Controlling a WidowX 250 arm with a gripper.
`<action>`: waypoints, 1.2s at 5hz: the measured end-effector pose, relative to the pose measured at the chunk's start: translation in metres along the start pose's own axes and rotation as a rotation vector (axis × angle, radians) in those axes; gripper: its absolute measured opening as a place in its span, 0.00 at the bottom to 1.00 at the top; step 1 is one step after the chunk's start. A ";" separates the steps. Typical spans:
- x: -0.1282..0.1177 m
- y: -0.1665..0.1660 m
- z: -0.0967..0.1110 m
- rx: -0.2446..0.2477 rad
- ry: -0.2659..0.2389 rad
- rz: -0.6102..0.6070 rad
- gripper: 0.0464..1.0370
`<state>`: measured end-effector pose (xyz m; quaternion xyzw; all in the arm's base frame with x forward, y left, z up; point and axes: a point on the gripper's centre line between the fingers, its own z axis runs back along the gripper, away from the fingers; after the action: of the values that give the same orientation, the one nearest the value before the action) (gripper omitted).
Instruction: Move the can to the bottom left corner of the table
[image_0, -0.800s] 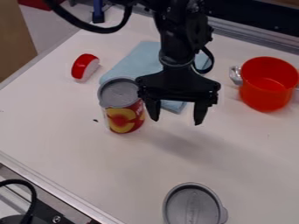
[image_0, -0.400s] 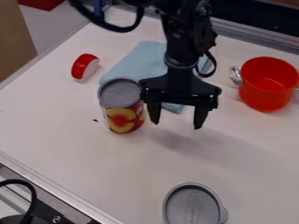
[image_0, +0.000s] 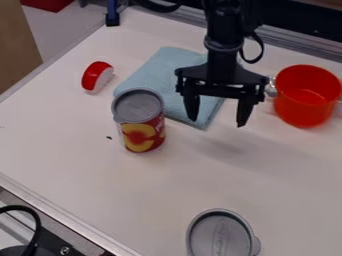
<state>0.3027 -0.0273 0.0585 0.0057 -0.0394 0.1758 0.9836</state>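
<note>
Above the white table (image_0: 80, 165), the black gripper (image_0: 217, 123) is hanging with its fingers spread wide.
Its fingertips are pointing down near the right edge of the light blue cloth (image_0: 148, 75), apart from the can (image_0: 141, 136); the can is standing upright on the table, left of the gripper and just beside the cloth's near side, its grey top facing up, well apart from the table's lower-left edge. Left of the cloth, toward the upper left, a red-and-white object (image_0: 97, 77) is lying; right of the gripper, a red pot (image_0: 306, 102) is sitting upright; near the bottom of the view, a grey, round, rimmed item (image_0: 220, 239) is resting.
</note>
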 end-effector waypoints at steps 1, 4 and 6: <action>0.021 0.012 0.000 0.015 -0.040 -0.060 0.96; 0.046 0.052 0.000 0.136 -0.074 -0.511 0.96; 0.033 0.061 -0.006 0.029 0.040 -0.657 0.96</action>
<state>0.3129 0.0419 0.0548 0.0284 -0.0135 -0.1504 0.9881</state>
